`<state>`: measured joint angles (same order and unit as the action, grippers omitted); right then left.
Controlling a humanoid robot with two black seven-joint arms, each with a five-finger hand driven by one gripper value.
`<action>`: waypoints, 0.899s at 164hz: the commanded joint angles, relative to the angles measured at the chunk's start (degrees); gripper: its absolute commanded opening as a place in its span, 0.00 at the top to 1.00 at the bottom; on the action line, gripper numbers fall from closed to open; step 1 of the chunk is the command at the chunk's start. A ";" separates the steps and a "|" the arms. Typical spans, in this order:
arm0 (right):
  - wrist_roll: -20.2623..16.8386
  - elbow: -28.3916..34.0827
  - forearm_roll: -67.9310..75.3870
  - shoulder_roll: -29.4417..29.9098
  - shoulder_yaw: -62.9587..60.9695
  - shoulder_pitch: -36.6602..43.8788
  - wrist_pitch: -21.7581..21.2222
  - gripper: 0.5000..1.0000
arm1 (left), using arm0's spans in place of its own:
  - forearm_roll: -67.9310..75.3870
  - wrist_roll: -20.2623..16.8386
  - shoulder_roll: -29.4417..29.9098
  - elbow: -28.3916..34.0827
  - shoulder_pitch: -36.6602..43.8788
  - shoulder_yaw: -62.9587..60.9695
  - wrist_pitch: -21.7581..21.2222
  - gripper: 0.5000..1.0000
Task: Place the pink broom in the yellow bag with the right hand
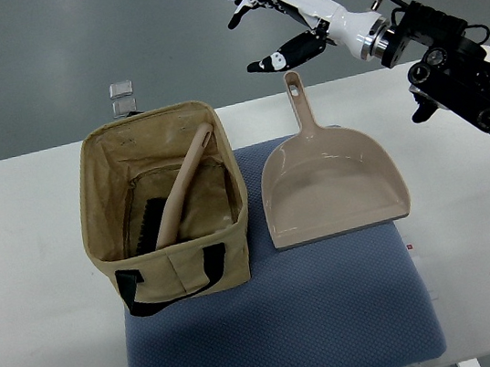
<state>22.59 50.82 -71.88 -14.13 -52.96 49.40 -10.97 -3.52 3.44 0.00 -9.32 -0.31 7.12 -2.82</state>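
The pink broom [182,191] leans inside the yellow bag [175,268], its dark bristles at the bottom left and its handle tip resting on the bag's far rim. My right hand [270,27] hovers in the air beyond the table's far edge, above and right of the bag. Its fingers are spread and hold nothing. The right arm [448,61] reaches in from the right edge. My left hand is not visible.
A pink dustpan [330,185] lies right of the bag, handle pointing away, on a blue-grey mat [285,325] over the white table [27,271]. A small clear box [123,95] sits on the floor past the table's far edge.
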 commanded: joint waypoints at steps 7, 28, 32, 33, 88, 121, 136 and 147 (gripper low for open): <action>0.08 -0.90 12.28 0.33 -3.55 -4.66 3.24 0.15 | 0.00 -0.01 0.00 0.00 0.04 0.09 0.01 0.00; 0.08 -3.79 25.90 0.07 -3.55 -6.07 5.00 0.15 | 0.00 -0.01 0.00 0.00 -0.04 0.09 0.01 0.00; 0.08 -4.41 28.63 0.07 -3.46 -6.07 5.09 0.15 | 0.00 -0.01 0.00 0.00 -0.04 0.09 0.01 0.00; 0.08 -4.41 28.64 0.07 -3.46 -6.07 5.09 0.15 | 0.00 -0.01 0.00 0.00 -0.04 0.09 0.01 0.00; 0.08 -7.05 51.14 0.59 -3.46 -8.88 5.79 0.14 | 0.00 -0.01 0.00 0.00 -0.04 0.09 0.01 0.00; 0.78 -11.00 52.37 2.70 -3.46 -9.50 5.44 0.14 | 0.00 -0.01 0.00 0.00 -0.04 0.09 0.01 0.00; 0.78 -11.44 52.37 3.14 -3.46 -9.50 5.26 0.14 | 0.00 -0.01 0.00 0.00 -0.04 0.09 0.01 0.00; 0.78 -11.44 52.28 3.14 -3.46 -9.50 5.44 0.14 | 0.00 -0.01 0.00 0.00 -0.04 0.09 0.01 0.00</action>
<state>23.37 39.66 -19.52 -11.21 -56.40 39.92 -5.62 -3.52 3.44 0.00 -9.34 -0.32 7.21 -2.82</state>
